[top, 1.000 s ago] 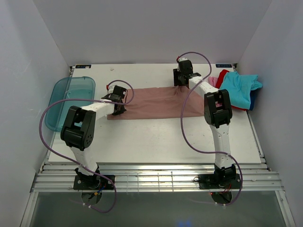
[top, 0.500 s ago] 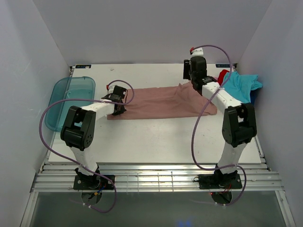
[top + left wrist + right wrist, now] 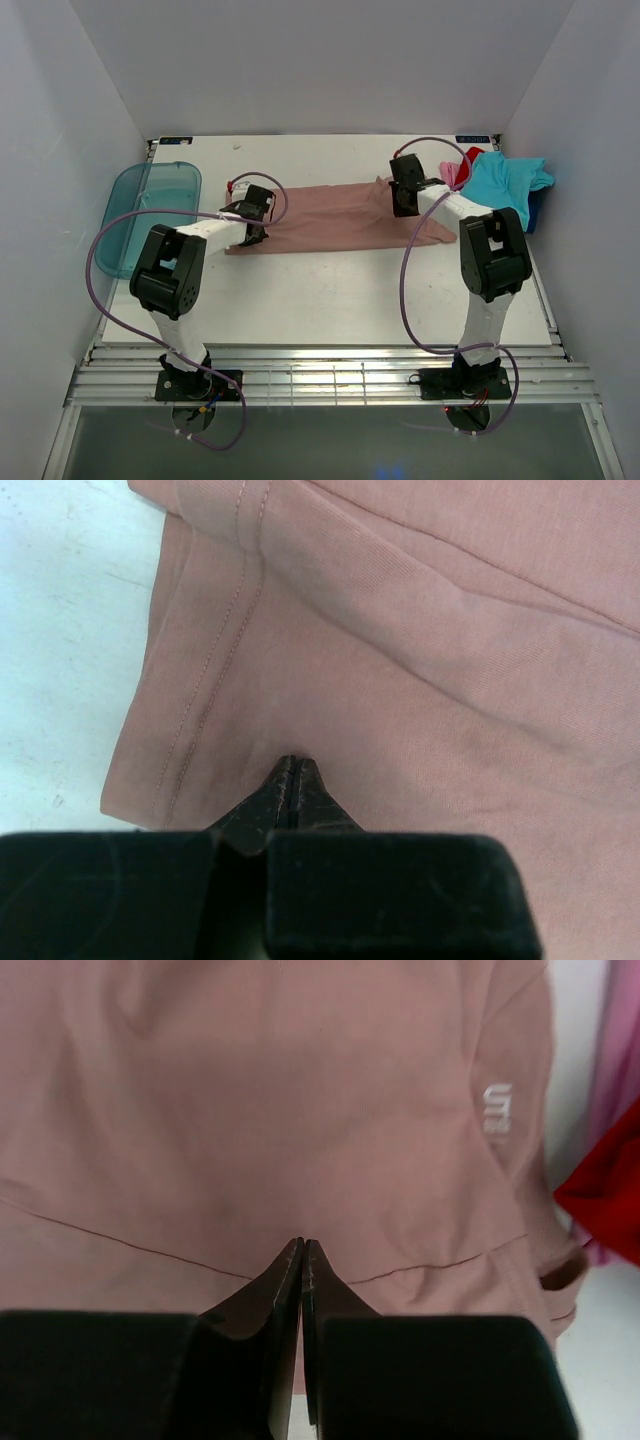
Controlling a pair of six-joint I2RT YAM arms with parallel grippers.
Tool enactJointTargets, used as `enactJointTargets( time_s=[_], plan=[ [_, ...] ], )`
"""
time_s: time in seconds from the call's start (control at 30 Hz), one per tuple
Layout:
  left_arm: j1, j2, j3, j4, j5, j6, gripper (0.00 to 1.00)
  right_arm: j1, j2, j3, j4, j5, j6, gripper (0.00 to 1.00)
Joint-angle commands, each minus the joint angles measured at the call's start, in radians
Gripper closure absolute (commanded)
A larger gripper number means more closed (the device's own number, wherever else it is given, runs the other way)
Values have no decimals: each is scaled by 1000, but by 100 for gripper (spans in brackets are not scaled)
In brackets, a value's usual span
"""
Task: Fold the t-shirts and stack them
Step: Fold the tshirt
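Dusty-pink t-shirt (image 3: 340, 215) spread flat, left gripper (image 3: 292, 770) closed, right gripper (image 3: 303, 1250) closed

white arm links (image 3: 212, 232), black joints, looping purple cables (image 3: 89, 270), seemingly matte black claw tips (image 3: 284, 786)

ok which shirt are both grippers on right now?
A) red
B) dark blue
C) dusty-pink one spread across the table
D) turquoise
C. Both wrist views show shut fingertips of the left gripper and the right gripper over the dusty-pink shirt, one at each end. The turquoise shirt and the red shirt lie in the pile at the far right.
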Motion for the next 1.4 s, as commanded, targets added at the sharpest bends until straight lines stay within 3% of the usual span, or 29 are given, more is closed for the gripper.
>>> enactJointTargets(
  time_s=[0.0, 0.43, 0.67, 0.83, 0.93, 1.1, 1.37],
  plan=[
    [-9, 53, -89, -256, -1, -6, 100, 4, 18, -1, -47, 0, 46, 92],
    [-152, -17, -196, -391, 46, -210, 100, 3, 158, 49, -80, 7, 61, 92],
    [-309, -6, -238, -437, 142, -313, 100, 4, 371, 296, -142, -8, 66, 92],
    [-484, 13, -217, -488, 214, -377, 100, 4, 524, 565, -190, -55, 90, 92],
    [-576, 39, -174, -488, 277, -405, 100, 4, 584, 675, -166, -149, 125, 92],
    [-713, 149, 37, -517, 324, -361, 100, 6, 626, 735, -61, -351, 191, 91],
    [-819, 230, 303, -555, 318, -258, 100, -6, 661, 803, 80, -604, 218, 89]
  ],
)
